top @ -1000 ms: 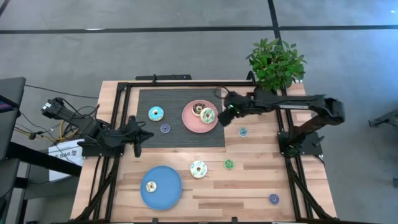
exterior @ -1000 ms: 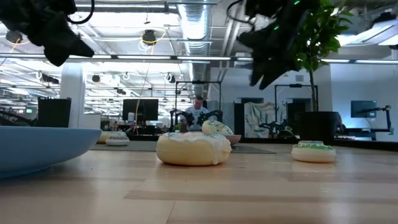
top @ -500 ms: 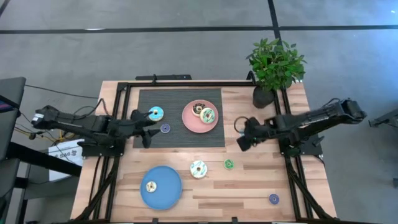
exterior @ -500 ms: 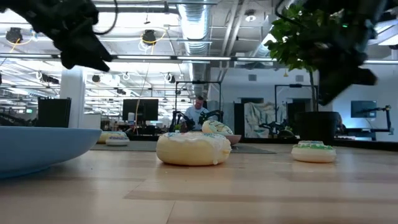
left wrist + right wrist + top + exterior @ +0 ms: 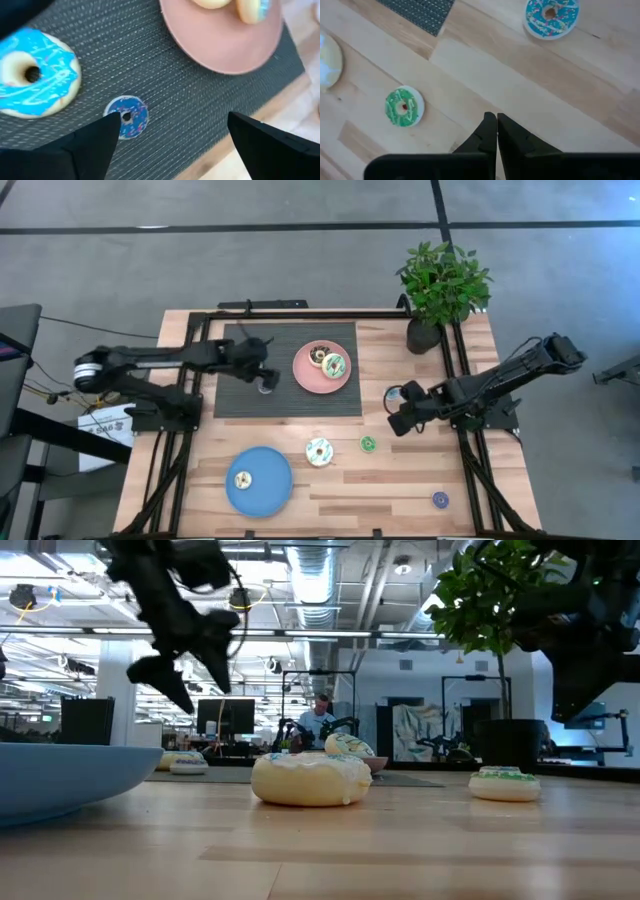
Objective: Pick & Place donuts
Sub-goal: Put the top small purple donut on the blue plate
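The small blue donut [image 5: 126, 116] lies on the dark mat [image 5: 232, 398], left of centre in the high view. The left gripper [image 5: 262, 376] hangs right over it with fingers [image 5: 90, 145] spread wide and nothing held. In the left wrist view the donut sits by one fingertip rather than midway between the two. A larger light-blue donut [image 5: 36, 71] lies just beside it on the mat.

Right of them the pink plate [image 5: 307, 378] already carries two donuts [image 5: 327, 360]. At lower left of the high view the blue plate [image 5: 268, 490] holds one cream donut [image 5: 242, 479].

Loose ones remain on the bare wood: a cream donut [image 5: 319, 451] and a small green donut [image 5: 368, 444] below centre, a teal donut [image 5: 394, 393] at centre right, and a small purple donut [image 5: 440, 500] near the lower right corner.

The right gripper [image 5: 398, 423] hovers over the wood near the teal and green donuts, fingers pressed together and empty. A potted plant [image 5: 443, 283] stands at upper right.

By this count three donuts are plated and six are still out, so the job looks roughly a third done. Which plate each one belongs on cannot be told for sure. The small blue donut seems the next pick.
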`<state>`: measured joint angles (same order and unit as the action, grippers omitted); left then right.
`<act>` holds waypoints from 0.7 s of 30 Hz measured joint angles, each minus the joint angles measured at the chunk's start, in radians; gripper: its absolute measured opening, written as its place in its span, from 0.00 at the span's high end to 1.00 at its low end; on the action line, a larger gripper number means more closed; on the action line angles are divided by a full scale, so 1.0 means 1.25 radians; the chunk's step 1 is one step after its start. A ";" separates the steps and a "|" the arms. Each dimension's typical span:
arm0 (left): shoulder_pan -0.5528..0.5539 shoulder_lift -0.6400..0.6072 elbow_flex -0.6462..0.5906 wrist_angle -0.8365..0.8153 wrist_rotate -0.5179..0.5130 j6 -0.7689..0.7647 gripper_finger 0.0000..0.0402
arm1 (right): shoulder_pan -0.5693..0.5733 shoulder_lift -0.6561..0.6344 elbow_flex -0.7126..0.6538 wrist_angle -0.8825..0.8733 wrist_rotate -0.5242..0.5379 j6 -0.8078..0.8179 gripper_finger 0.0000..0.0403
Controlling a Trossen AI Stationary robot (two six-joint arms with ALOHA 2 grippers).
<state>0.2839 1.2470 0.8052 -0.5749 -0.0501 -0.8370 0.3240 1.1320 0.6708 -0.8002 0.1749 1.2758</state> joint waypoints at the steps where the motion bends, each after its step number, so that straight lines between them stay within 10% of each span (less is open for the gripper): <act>1: 0.004 0.026 0.013 -0.003 0.006 -0.015 0.11 | 0.002 0.000 0.000 -0.005 0.005 0.000 0.99; 21: -0.008 0.262 0.085 -0.121 -0.020 -0.269 0.11 | 0.008 0.001 0.000 -0.012 0.006 -0.140 1.00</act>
<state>0.2737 1.5739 0.9119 -0.7258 -0.0746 -1.1738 0.3340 1.1328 0.6708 -0.8154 0.1818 1.1003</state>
